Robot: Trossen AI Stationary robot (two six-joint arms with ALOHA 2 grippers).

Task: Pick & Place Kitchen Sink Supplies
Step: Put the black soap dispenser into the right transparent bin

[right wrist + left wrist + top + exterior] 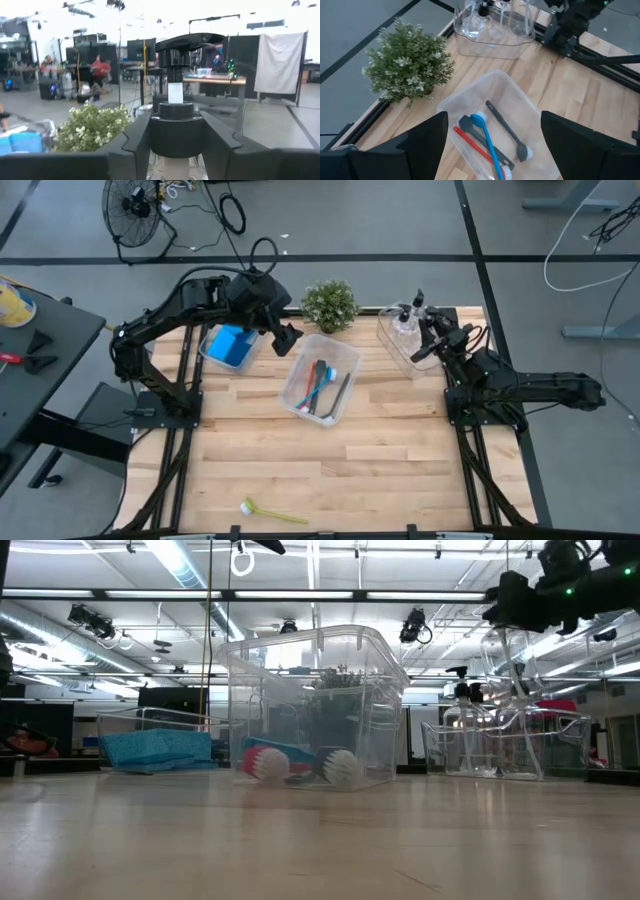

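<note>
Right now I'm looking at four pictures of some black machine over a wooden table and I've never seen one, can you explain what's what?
It is a robot with two dark arms at a wooden table. One picture looks down from above, one looks level across the tabletop, and two come from cameras on the wrists. The left gripper hangs open above a clear bin holding brushes. The right gripper is shut on a pump bottle, over the bin of bottles. Another bin holds blue sponges. A small plant stands at the back, and a yellow-green brush lies alone near the front edge.
</note>
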